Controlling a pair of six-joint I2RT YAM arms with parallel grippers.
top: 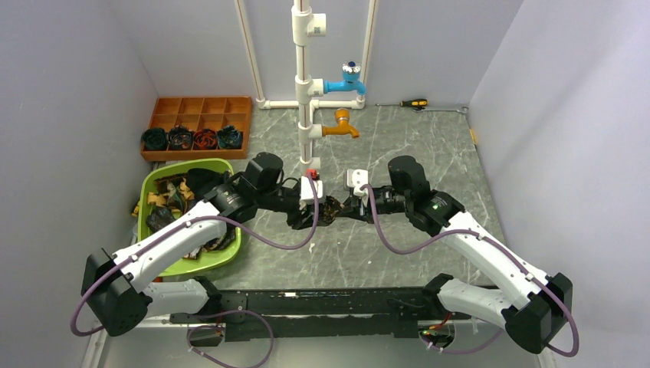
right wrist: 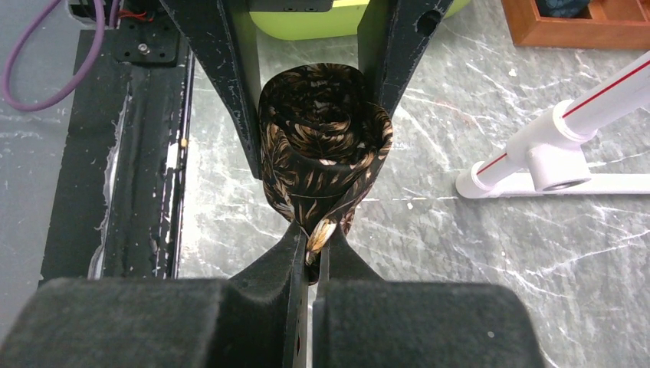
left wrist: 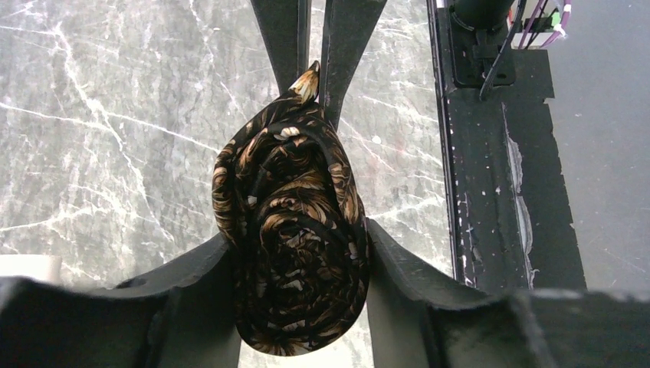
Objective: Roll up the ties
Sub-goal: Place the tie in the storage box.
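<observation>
A dark brown-and-tan tie (top: 331, 208) is rolled into a coil and held above the middle of the table between both grippers. My left gripper (top: 320, 211) is shut on the coil (left wrist: 295, 245), one finger on each side. My right gripper (top: 343, 208) is shut on the tie's loose tan tip (right wrist: 318, 234), just beside the coil (right wrist: 322, 146). Several unrolled ties (top: 172, 195) lie in the green basket (top: 227, 165) at the left. Several rolled ties (top: 192, 139) sit in the front row of the wooden tray (top: 201, 103).
A white pipe stand (top: 305, 100) with a blue and an orange tap rises just behind the grippers; its base shows in the right wrist view (right wrist: 552, 165). A screwdriver (top: 414, 103) lies at the back. A black rail (top: 306, 303) runs along the near edge.
</observation>
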